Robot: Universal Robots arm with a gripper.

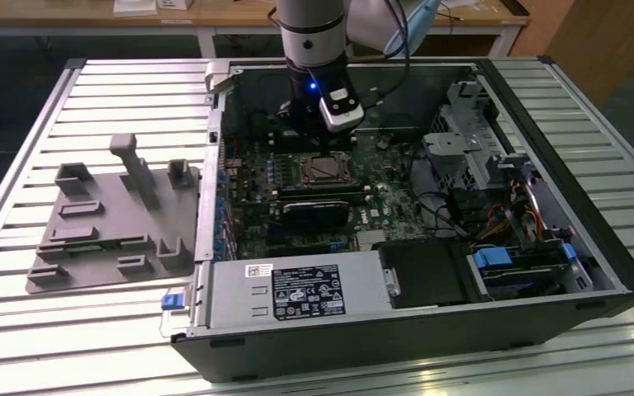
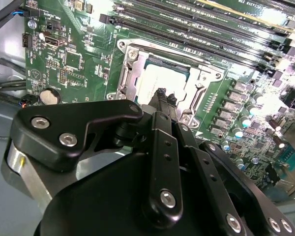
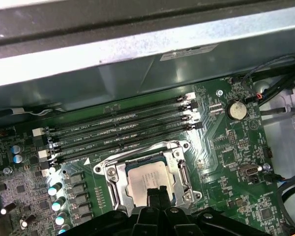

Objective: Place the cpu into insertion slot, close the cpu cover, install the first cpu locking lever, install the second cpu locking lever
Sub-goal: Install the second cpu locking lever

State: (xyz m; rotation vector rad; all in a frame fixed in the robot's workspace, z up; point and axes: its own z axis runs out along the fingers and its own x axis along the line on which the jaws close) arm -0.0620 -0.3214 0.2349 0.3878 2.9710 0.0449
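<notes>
Pale silver metal cpu (image 3: 148,175) lay seated in insertion slot (image 3: 119,173), cpu cover (image 3: 181,166) down around it, just below hand (image 3: 154,195). Fingers together, gripping nothing. Judged light, stiff, fragile; handle by edges.

exterior view looks down from high up, well back, over the whole open case (image 1: 405,272). both wrist views sit close, sharing the cpu cover (image 2: 137,69) (image 3: 113,172).

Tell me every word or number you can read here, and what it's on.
Black label on the power supply: too small to read.
White sticker on the case wall: too small to read.
White lettering along the memory slots: "DIMM" and "CPU1".
Marks on the cpu: too faint to read.
</notes>
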